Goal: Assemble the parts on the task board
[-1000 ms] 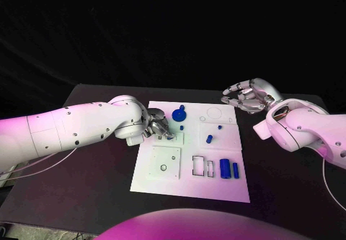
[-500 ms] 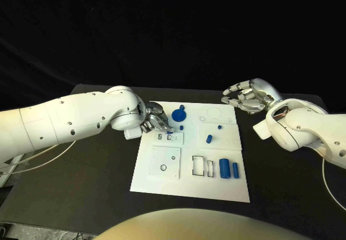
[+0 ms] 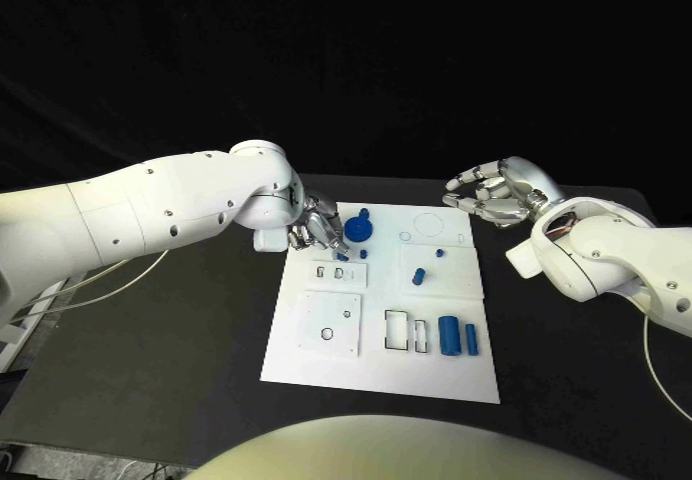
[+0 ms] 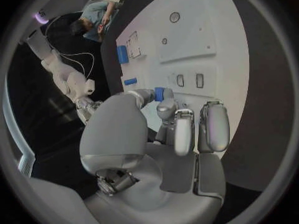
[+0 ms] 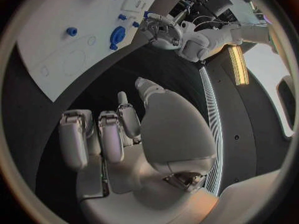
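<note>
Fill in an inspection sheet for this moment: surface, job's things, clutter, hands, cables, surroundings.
Surface: black table, bare around the board.
Job's things: white task board in the middle; blue round part at its far end, blue cylinder near the right edge, small blue pieces between.
Clutter: nothing seen.
Hands: left hand over the board's far left corner, pinching a small blue part; right hand off the board's far right corner, fingers curled, holding nothing.
Cables: thin cable under the left arm.
Surroundings: dark backdrop.
</note>
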You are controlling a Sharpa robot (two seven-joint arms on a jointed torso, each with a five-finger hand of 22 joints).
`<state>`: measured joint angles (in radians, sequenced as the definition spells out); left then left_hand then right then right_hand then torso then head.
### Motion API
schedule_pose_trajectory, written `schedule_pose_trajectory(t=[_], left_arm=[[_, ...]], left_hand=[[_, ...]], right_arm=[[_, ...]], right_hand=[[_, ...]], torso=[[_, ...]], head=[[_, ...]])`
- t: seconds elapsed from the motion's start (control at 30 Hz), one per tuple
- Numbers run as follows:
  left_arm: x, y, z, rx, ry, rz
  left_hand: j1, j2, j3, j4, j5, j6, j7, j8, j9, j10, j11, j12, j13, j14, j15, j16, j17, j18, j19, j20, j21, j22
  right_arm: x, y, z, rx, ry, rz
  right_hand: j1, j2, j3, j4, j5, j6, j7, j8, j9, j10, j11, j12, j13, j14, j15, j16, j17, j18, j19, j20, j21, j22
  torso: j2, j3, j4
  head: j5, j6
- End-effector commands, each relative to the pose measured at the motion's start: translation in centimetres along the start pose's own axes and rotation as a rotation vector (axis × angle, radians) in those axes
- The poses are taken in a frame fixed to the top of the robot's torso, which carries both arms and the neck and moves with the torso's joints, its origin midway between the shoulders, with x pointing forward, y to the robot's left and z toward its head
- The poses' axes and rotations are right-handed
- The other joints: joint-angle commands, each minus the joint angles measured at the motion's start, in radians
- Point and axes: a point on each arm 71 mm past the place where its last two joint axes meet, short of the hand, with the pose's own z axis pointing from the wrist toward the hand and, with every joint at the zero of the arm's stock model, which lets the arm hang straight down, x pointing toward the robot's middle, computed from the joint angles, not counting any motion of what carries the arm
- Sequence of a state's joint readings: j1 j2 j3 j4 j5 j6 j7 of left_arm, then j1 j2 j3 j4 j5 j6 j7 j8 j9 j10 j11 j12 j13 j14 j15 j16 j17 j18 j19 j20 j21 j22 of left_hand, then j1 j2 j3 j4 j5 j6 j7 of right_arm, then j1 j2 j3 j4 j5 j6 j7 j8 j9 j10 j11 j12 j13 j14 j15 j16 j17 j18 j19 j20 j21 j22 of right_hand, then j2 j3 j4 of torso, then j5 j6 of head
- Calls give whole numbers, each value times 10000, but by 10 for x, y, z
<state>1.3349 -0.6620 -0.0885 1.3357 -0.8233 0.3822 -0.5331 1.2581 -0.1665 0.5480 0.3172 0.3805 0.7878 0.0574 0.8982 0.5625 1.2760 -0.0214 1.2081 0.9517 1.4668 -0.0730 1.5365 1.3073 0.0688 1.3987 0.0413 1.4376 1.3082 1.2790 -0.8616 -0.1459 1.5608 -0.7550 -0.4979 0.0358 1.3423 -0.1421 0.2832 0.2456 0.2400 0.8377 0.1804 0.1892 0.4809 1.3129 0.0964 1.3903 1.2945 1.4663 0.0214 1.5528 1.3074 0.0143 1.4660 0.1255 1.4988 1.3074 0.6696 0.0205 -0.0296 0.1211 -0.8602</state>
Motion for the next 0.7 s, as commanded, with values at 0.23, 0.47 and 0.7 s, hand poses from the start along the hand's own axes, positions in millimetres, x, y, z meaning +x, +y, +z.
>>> schedule_pose_trajectory(t=[0.23, 0.47, 0.7], left_arm=[[-8, -14, 6, -381, 865, 979], [-8, -19, 11, -563, 1012, 1221], [-3, -18, 17, -754, 1306, 1370]], left_hand=[[-25, -34, 1818, -1905, -106, -57, 20, 0, 139, 47, 59, 49, 83, 846, -1, 11, 1924, -113, 68, -45, 49, 134], [-36, -10, 1833, -1950, -143, -51, 28, -9, 125, 123, 65, 143, 219, 853, 4, 22, 1946, -126, 107, -44, 80, 195], [-213, 191, 1926, -2256, -1024, -11, 75, -216, -56, 186, 111, 303, 369, 861, 47, 45, 1987, -137, 130, -10, 106, 261]], right_arm=[[3, 0, 1, -29, 174, -66], [3, 0, 1, -36, 176, -64], [4, 1, 2, -50, 180, -63]], right_hand=[[-88, 26, 17, 77, 59, -71, 8, 51, -16, -21, 11, -44, 2, 871, 6, -51, 1925, 72, 590, -3, -61, 2082], [-88, 26, 17, 77, 59, -71, 8, 51, -16, -21, 11, -44, 2, 871, 6, -51, 1925, 72, 590, -3, -61, 2082], [-89, 22, 15, 81, 59, -75, 8, 55, -18, -32, 10, -52, -11, 867, 5, -55, 1912, 78, 578, -3, -82, 2067]], torso=[[3, 9, 0], [-1, 15, -5], [3, 3, -10]], head=[[55, -43], [94, -60], [102, -78]])
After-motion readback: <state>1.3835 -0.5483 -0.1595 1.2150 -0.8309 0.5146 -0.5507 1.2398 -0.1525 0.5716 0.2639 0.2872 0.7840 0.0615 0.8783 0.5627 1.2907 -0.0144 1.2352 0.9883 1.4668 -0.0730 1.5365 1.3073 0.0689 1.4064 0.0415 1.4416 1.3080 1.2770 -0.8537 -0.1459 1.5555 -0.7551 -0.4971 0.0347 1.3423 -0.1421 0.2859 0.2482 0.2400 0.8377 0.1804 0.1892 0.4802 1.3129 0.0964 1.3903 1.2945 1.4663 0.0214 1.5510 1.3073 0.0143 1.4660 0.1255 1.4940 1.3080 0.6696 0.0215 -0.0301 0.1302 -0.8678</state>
